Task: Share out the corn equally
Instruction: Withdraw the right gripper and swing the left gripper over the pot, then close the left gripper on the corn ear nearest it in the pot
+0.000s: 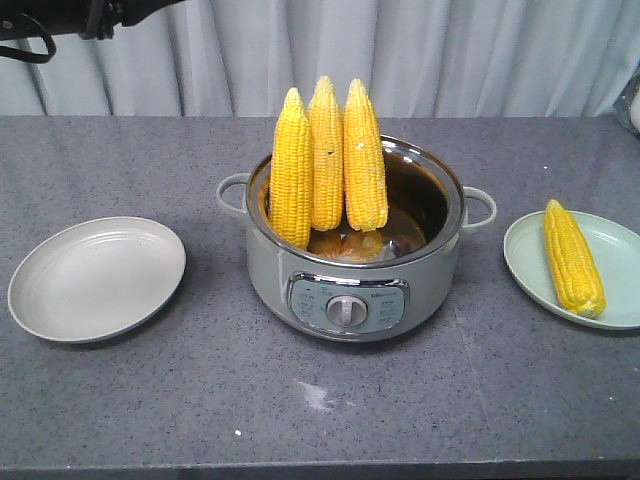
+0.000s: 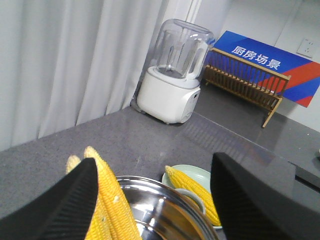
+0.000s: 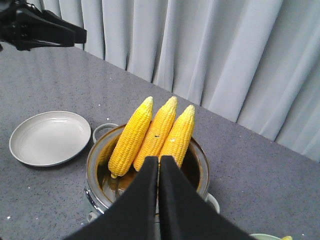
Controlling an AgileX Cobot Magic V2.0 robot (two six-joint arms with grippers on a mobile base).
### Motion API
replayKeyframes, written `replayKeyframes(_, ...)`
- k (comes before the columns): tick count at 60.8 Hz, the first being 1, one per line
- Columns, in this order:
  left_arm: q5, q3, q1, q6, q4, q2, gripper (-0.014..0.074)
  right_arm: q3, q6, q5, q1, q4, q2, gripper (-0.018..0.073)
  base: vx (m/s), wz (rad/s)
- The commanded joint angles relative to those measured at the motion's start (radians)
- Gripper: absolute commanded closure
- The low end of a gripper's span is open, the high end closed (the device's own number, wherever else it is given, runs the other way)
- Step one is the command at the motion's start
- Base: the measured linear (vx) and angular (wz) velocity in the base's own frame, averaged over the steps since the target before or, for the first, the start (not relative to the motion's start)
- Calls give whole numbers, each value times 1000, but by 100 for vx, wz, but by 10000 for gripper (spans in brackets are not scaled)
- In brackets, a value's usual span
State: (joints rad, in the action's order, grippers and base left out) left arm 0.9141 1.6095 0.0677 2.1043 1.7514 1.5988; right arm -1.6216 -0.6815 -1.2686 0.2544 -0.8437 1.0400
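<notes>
While three cobs [image 1: 326, 155] point up, fourth [image 1: 572, 258] lies flat.

Bright yellow corn [image 1: 325, 155], sage-green pot [image 1: 270, 280] and plate [image 1: 520, 255], speckled dark grey counter [image 1: 200, 400], pale grey curtain [image 1: 450, 50]

A grey speckled stone countertop [image 1: 200, 400] carries everything. At its middle stands a pale green electric cooking pot [image 1: 350, 290] with side handles and a front dial. A grey-white plate [image 1: 97, 278] lies well to one side of it, and a pale green plate [image 1: 622, 258] to the other. A whitish smear [image 1: 315, 397] marks the surface before the pot. Near the curtain stand a white appliance with a clear jar [image 2: 170, 95], perhaps a blender, and a wooden dish rack [image 2: 245, 85].
</notes>
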Motion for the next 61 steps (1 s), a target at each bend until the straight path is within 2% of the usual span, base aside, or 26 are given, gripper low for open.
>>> replayKeyframes(1, -12, 34, 7, 15, -68, -4, 136, -24, 0, -21, 4, -35, -7, 564, 0, 0)
replayKeyframes(13, -19, 34, 7, 13, -66, 18, 136, -24, 3, -21, 4, -15, -7, 564, 0, 0)
replayKeyframes(26, -130, 34, 7, 15, -64, 18, 136, -24, 2, -21, 4, -18, -7, 564, 0, 0)
replayKeyframes(35, -257, 34, 7, 15, 18, 18, 157, -24, 2, -21, 4, -20, -7, 564, 0, 0)
replayKeyframes(40, -305, 34, 7, 15, 39, 18, 177, -24, 2, -21, 4, -20, -7, 564, 0, 0)
replayKeyframes(49, -268, 34, 10, 15, 49, 19, 201, -24, 2, -21, 4, -22, -7, 564, 0, 0)
replayKeyframes(54, -243, 34, 33, 15, 49, 26, 200, -24, 2, -21, 4, -23, -7, 565, 0, 0)
replayKeyframes(61, -265, 34, 87, 15, 49, 62, 199, -24, 2, -21, 4, -23, -7, 564, 0, 0)
